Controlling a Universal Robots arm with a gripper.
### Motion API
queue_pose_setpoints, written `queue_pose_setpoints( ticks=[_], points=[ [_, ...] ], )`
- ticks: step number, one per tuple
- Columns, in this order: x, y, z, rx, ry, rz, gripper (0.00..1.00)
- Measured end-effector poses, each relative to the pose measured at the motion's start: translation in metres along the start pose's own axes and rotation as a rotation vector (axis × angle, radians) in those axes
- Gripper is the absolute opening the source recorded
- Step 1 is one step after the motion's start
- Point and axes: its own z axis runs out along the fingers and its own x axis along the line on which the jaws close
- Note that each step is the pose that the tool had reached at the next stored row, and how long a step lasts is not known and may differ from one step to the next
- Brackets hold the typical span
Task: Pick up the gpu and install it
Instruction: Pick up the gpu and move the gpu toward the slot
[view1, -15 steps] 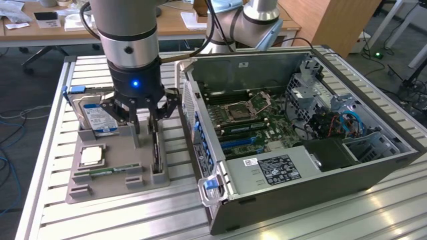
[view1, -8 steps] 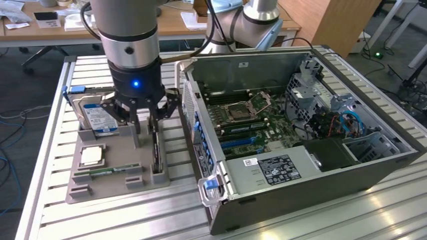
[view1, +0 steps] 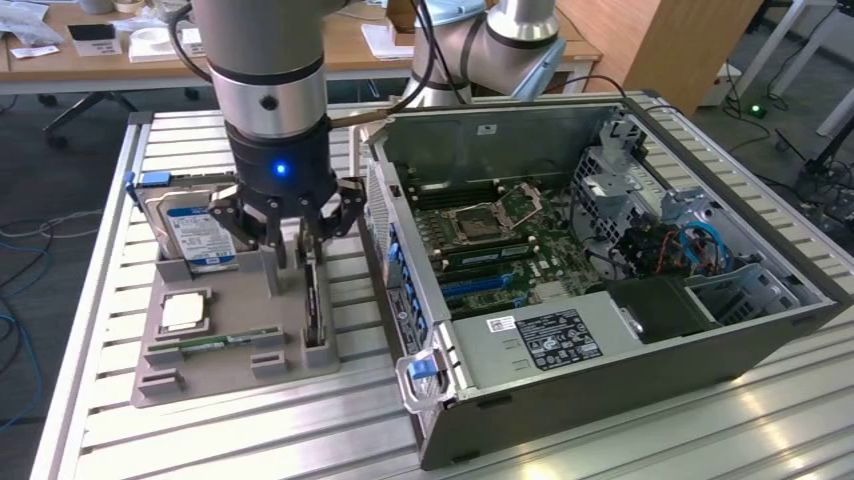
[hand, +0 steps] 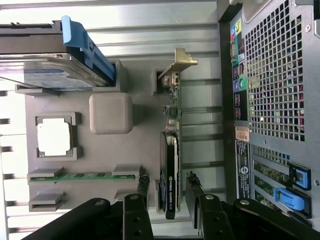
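Along the holder edge nearest the case, gripper is straddling the gpu, jaws spread, gripping nothing; gpu is sitting unlifted, uninstalled.

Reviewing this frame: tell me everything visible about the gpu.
The gpu is a thin dark card with a black shroud bearing a green-and-white logo, a green board edge and a tan metal bracket at one end. It stands on edge in a slot of the grey holder, beside the case. The open gripper straddles its shroud end, with fingers on either side and gaps visible, apparently not touching.
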Motion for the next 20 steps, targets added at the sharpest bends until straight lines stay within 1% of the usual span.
queue_pose_setpoints(
  ticks=[8, 11, 15, 20],
  points=[
    [0.000, -0.0006, 0.0138, 0.0001, 0.0000, 0.002, 0.43],
    [-0.001, -0.0007, 0.0160, 0.0002, 0.0003, 0.001, 0.43],
    [-0.003, -0.0006, 0.0178, 0.0006, 0.0025, 0.002, 0.43],
    [-0.006, -0.0006, 0.0228, 0.0009, 0.0043, 0.002, 0.43]
  ],
)
